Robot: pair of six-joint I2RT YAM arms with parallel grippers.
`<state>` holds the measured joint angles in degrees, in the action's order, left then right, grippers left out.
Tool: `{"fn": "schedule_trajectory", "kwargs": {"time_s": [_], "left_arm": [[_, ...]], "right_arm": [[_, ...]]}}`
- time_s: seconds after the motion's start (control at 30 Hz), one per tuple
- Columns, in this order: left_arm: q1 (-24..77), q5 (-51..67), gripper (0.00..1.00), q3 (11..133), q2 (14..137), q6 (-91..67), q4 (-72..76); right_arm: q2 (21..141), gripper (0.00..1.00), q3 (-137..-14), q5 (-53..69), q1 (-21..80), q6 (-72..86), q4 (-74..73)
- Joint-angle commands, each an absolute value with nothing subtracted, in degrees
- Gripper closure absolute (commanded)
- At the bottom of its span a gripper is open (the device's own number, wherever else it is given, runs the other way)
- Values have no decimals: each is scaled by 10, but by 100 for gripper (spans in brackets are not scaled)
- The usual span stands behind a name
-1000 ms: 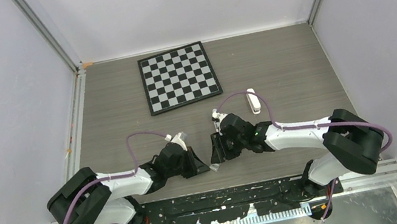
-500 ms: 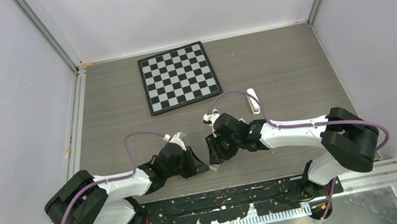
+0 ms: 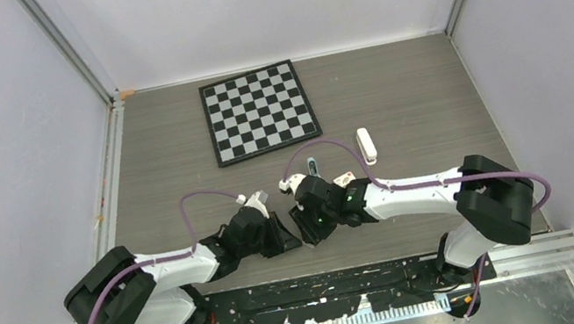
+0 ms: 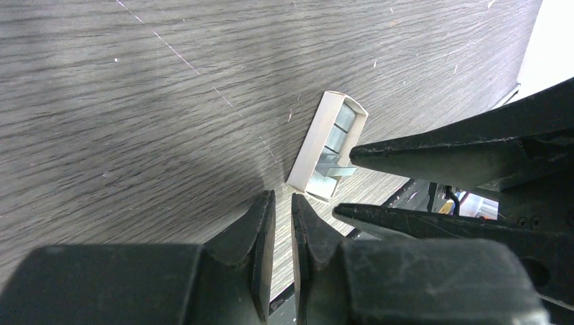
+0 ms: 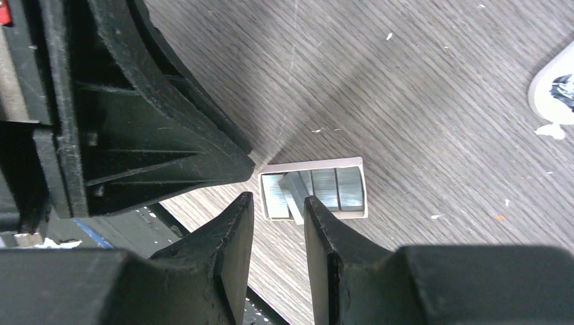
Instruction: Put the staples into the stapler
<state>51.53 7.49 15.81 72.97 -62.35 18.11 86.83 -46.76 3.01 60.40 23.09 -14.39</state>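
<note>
Top cam sits high behind the arm bases (image 3: pixel 323 285), looking steeply down, so you get the whole worktop (image 3: pixel 395 89). Left wrist cam rides just behind the left tool (image 4: pixel 283 198), very near the surface, at a low slant. Right wrist cam sits behind the right tool (image 5: pixel 276 200), equally near, looking more straight down. Both wrist views share the staples (image 4: pixel 335 145), and each catches the other tool. The top view has that spot near the bases.
</note>
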Motion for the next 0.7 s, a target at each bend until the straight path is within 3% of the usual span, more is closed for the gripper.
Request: {"fn": "schedule_trajectory", "kwargs": {"time_s": [0.0, 0.67], "left_arm": [[518, 61, 83, 157, 715, -611, 182], [518, 57, 83, 157, 710, -610, 174]], "right_arm": [[871, 62, -491, -20, 608, 206, -156], [882, 66, -489, -15, 611, 198, -151]]}}
